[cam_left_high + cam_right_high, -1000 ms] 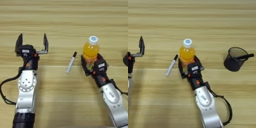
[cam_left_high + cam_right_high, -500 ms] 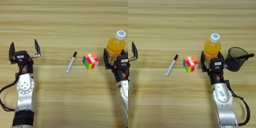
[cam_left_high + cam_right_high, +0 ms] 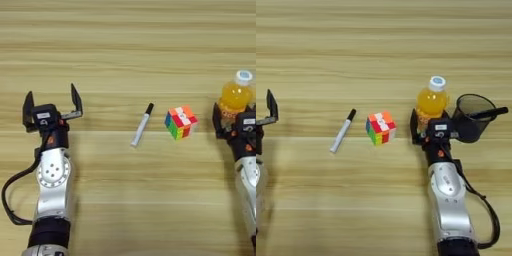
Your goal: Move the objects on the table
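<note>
While the right gripper (image 3: 431, 122) sits right of centre in the frame, its black fingers (image 3: 414, 125) pinch the base of the orange-drink bottle (image 3: 431, 101), which stands upright just left of the black mesh pen cup (image 3: 472, 116). That bottle has a white cap and orange liquid; a black marker (image 3: 490, 113) leans out over the cup's right rim. At the left of the frame the left gripper (image 3: 51, 103) rests with fingers spread wide around nothing. Between the two lie a multicoloured cube (image 3: 380, 127) and a white pen with a black cap (image 3: 342, 130), well apart from the bottle, on the light wood-grain counter (image 3: 381, 45) with horizontal plank lines.
</note>
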`<state>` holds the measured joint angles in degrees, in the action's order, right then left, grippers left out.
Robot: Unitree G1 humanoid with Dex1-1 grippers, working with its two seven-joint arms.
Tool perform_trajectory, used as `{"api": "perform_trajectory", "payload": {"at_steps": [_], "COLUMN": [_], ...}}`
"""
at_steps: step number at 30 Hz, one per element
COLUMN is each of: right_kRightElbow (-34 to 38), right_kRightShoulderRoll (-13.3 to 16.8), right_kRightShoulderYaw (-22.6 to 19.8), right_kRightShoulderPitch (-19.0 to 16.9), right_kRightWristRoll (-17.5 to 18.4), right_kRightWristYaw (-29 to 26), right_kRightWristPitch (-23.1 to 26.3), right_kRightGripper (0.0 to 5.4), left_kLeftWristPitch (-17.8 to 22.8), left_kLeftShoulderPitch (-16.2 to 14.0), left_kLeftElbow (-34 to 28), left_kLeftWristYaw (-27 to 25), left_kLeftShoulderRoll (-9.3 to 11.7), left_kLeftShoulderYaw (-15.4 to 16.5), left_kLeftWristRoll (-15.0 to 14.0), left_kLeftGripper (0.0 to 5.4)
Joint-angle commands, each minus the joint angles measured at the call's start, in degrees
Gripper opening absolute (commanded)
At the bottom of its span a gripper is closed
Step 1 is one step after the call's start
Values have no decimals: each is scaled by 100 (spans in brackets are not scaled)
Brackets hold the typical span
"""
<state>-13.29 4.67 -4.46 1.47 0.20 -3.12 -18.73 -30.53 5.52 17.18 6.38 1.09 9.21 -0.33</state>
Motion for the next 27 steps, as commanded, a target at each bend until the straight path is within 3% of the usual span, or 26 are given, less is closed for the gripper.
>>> {"api": "perform_trajectory", "payload": {"at_steps": [1, 12, 20, 27], "right_kRightElbow": [-418, -1622, -2022, -2128], "right_kRightShoulderRoll": [-93, -131, -130, -110], "right_kRightShoulderYaw": [83, 25, 47, 41], "right_kRightShoulderPitch": [318, 621, 673, 682], "right_kRightWristRoll": [58, 92, 55, 47], "right_kRightWristYaw": [-104, -132, -82, -65], "right_kRightWristPitch": [-515, -1227, -1370, -1393], "right_kRightGripper": [346, 346, 344, 432], "left_kLeftWristPitch": [-7, 3, 10, -3], "left_kLeftShoulderPitch": [-8, -46, -53, -50], "left_kLeftElbow": [-13, -60, -70, -54], "left_kLeftWristYaw": [-19, -22, -29, -11], "left_kLeftShoulderRoll": [-2, -9, -10, -5], "left_kLeftShoulderYaw": [-19, -28, -26, -14], "left_kLeftWristRoll": [-15, -1, -9, 5], "left_kLeftGripper": [540, 540, 540, 540]}}
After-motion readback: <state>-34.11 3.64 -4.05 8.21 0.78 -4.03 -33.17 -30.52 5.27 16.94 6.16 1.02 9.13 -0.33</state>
